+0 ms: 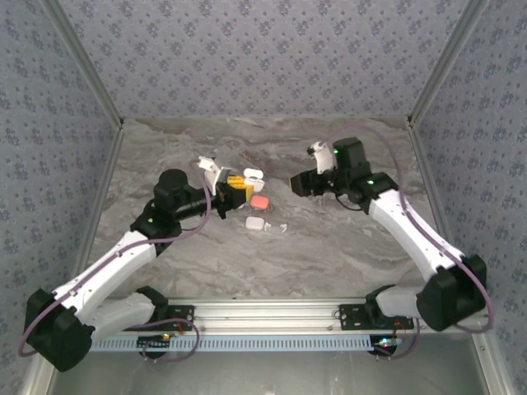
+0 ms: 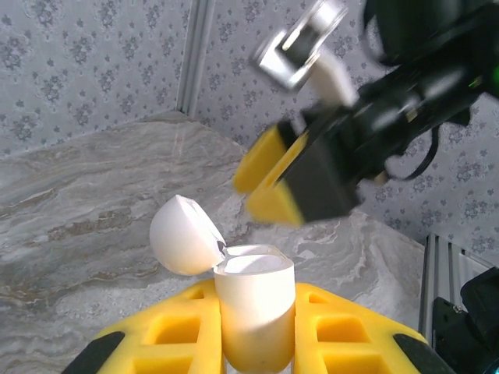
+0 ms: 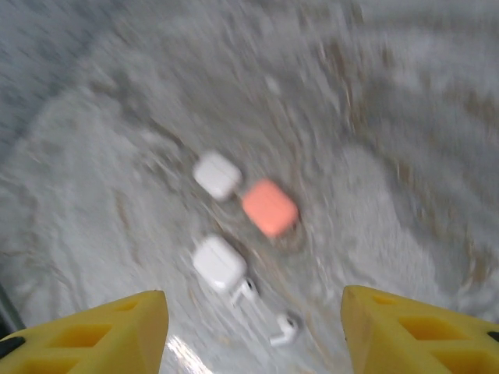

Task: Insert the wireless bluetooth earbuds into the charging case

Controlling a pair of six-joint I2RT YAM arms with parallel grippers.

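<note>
**Earbuds loose on the worktop, open case in the left gripper**

One white earbud [image 3: 245, 292] lies on the worktop [image 1: 329, 247] just beside a closed white case [image 3: 219, 263]. A second earbud [image 3: 283, 329] lies near the first, a little apart from that case. Behind that case sits a coral case [image 3: 269, 207], with another white case [image 3: 217, 174] just beside it.

To the left of this group, the left gripper [image 2: 256, 312] clamps an open case [image 2: 253, 288] between its yellow fingers [image 2: 175, 331]. The rounded lid [image 2: 181, 234] is swung back to one side.

Opposite it, to the right of the cases, the right gripper [image 3: 251, 300] hangs above the worktop. Its jaws are spread wide and hold nothing, and the earbuds show between its fingertips in the right wrist view. That view and the right gripper in the left wrist view are blurred.

The worktop is grey, marble-patterned stone. Blue-grey floral wall panels [image 1: 263, 49] close in three sides, and a metal rail [image 1: 272, 311] runs along the near edge by the arm bases.
</note>
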